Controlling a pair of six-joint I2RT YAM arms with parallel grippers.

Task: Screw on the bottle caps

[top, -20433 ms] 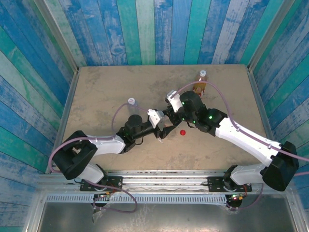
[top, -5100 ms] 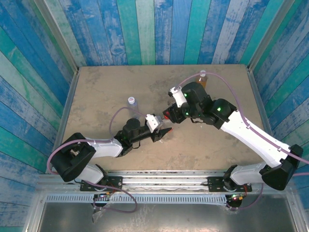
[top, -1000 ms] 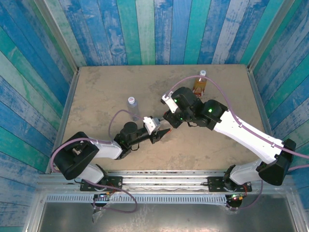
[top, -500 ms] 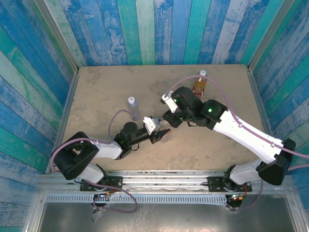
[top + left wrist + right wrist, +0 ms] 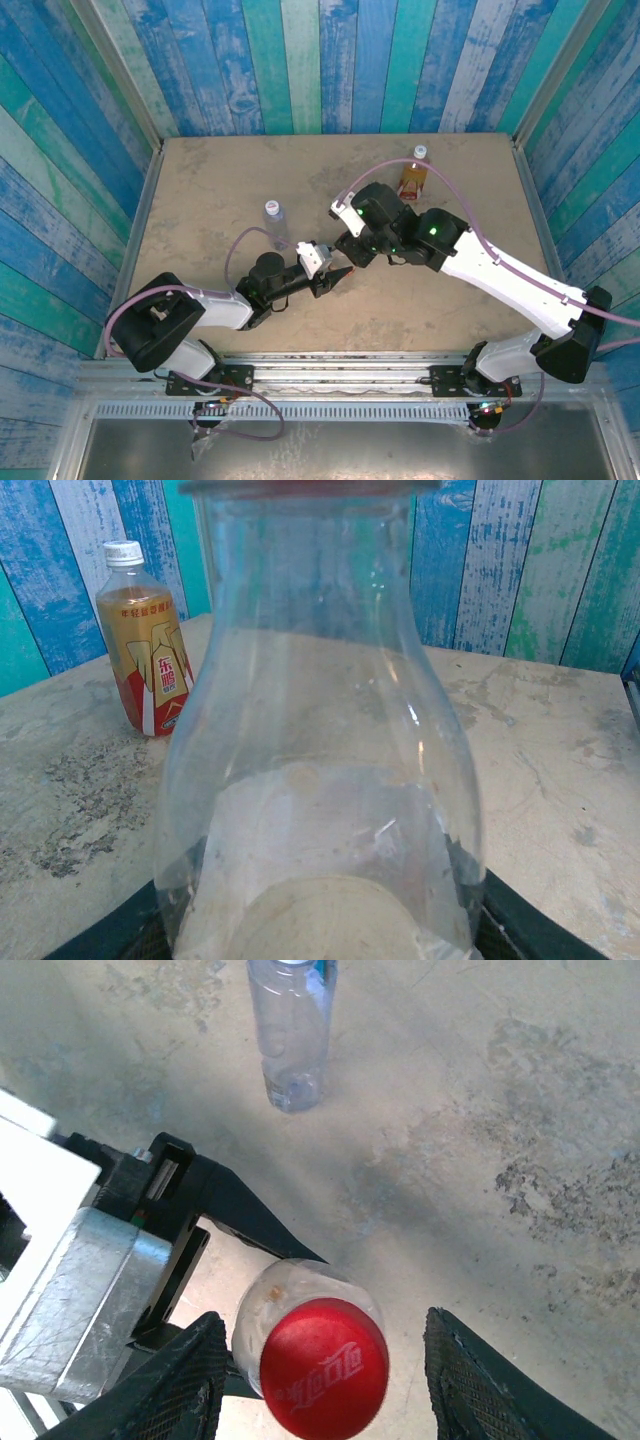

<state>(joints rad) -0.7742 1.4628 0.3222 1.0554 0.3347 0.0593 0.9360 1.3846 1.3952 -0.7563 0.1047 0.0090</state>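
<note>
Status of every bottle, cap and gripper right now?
clear bottle: upright, in left gripper's grip.
red cap: on clear bottle's neck.
amber bottle: standing, white cap on.
bluish bottle: standing, capped.
left gripper: shut on clear bottle.
right gripper: open, fingers either side of red cap.

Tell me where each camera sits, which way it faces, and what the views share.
Top external: above and behind the bases, looking down at the table; left arm and right arm show.
Left wrist: low, facing across the table through the clear bottle toward the amber bottle; left fingers at the bottom corners.
Right wrist: looking down at the red cap; right fingers flank it.
Shared: both wrist views show the clear bottle.
</note>
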